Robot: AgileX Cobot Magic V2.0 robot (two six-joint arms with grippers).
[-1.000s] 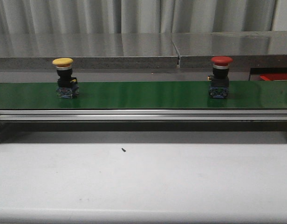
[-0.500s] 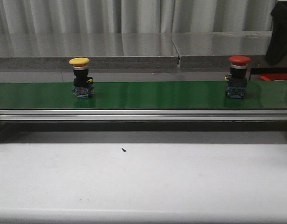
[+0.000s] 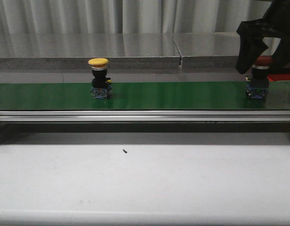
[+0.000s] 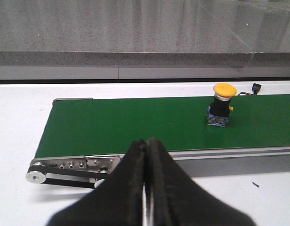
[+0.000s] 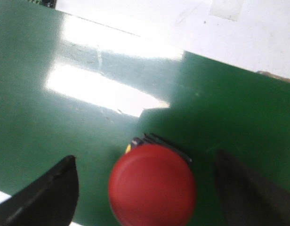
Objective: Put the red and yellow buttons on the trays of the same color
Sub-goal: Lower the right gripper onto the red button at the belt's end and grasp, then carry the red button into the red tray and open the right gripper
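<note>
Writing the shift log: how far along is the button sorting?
Nothing is sorted: the yellow button and the red button both stand on the green belt. In hand: the right pincer is open around the red button, not gripping. The left pincer is shut, away from the belt. Both placements remain.

- Belt (image 3: 173, 95): plain dark green, with white glare patches in the right wrist view.
- Yellow button (image 3: 98, 62): yellow cap, silver collar, black body, blue base.
- Red button (image 5: 152, 184): red cap; blue base at the right end of the belt.
- Surface (image 3: 145, 183): off-white, one small black speck (image 3: 124, 151).
- Right fingers (image 5: 46, 197): black.
- Left fingers (image 4: 131, 197): black.
- Far wall (image 3: 88, 44): grey speckled stone.
- Belt frame (image 3: 145, 116): silver.
</note>
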